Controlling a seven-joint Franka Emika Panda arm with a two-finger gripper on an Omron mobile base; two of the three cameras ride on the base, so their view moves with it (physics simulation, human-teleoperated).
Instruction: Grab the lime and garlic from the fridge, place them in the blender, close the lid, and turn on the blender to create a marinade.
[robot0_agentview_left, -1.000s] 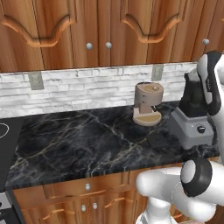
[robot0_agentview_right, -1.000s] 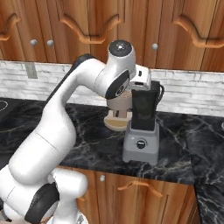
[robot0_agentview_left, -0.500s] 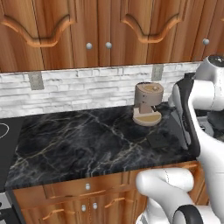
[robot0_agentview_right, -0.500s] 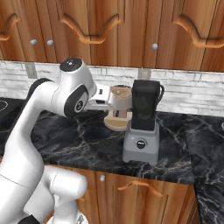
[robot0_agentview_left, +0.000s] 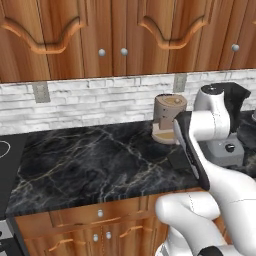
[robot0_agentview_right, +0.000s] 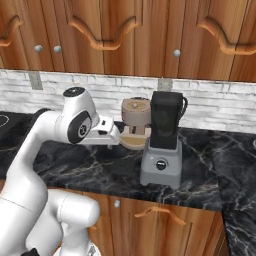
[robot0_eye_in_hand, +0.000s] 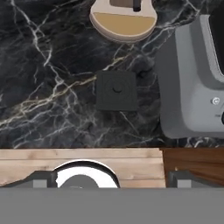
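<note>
My gripper (robot0_eye_in_hand: 111, 183) hangs wide, empty, above the flat black square lid (robot0_eye_in_hand: 116, 90) lying left of the grey-based blender (robot0_eye_in_hand: 192, 78).

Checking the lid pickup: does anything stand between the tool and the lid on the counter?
Nothing visible does. In the hand view the lid lies flat on bare counter, apart from the blender base and the coffee machine.
</note>
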